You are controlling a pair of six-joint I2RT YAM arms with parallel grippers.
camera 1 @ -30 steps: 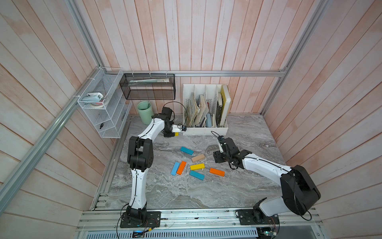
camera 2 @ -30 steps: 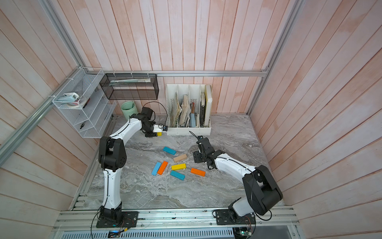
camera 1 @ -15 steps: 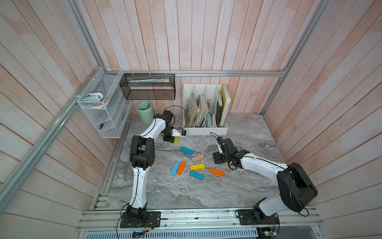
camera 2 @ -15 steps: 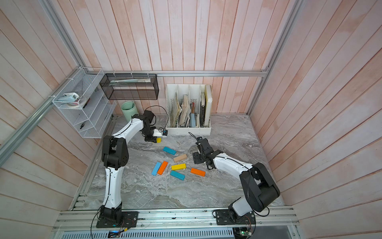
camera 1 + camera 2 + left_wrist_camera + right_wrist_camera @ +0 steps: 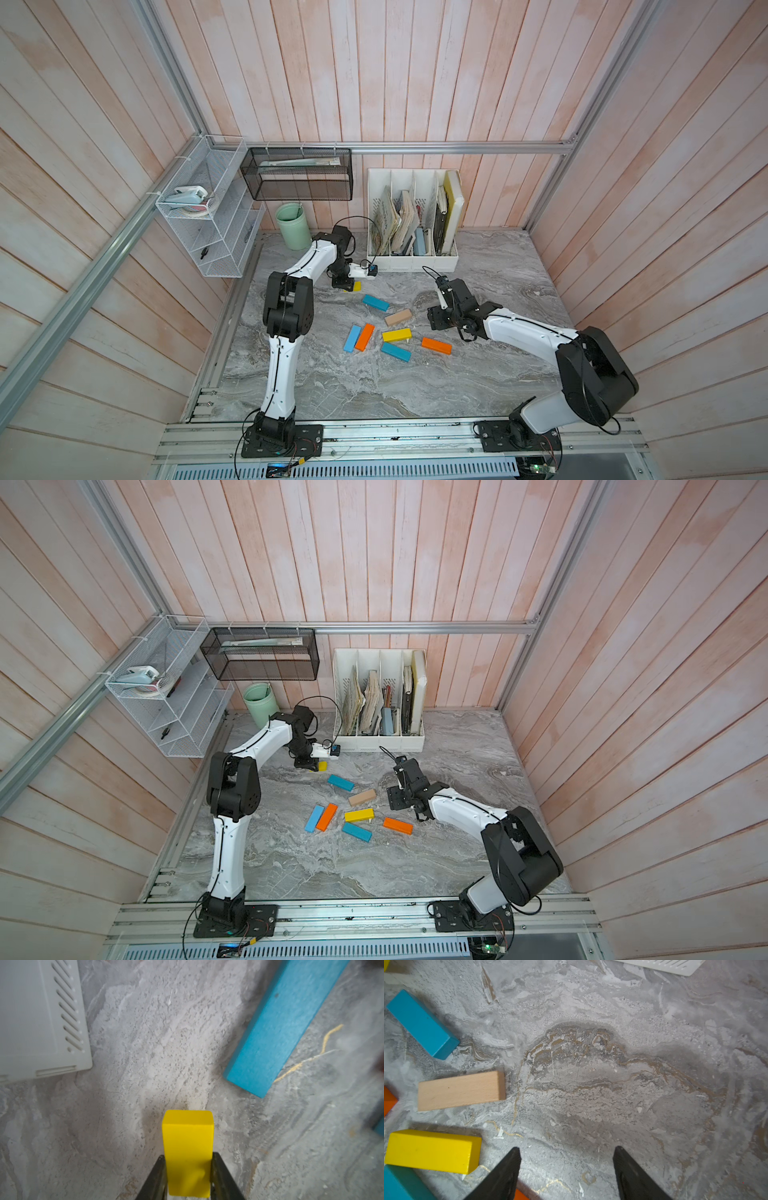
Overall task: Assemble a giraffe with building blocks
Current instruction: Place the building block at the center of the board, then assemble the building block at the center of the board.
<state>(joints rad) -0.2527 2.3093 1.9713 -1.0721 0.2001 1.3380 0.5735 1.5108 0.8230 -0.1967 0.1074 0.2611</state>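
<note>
Jaws on the left arm are flanking the yellow block (image 5: 188,1142), which is lying on the tabletop (image 5: 374,386) near the file holder (image 5: 31,1022); whether they are clamping or loosening cannot be told. Keeping it apart from the other building blocks (image 5: 396,335) is probably reserving room for the giraffe's neck. Jaws on the right arm are hanging open and empty beside the tan block (image 5: 460,1091).

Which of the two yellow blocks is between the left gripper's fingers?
The yellow block nearest the white file rack, flanked by the left gripper. The other yellow block lies loose next to the tan block.
</note>
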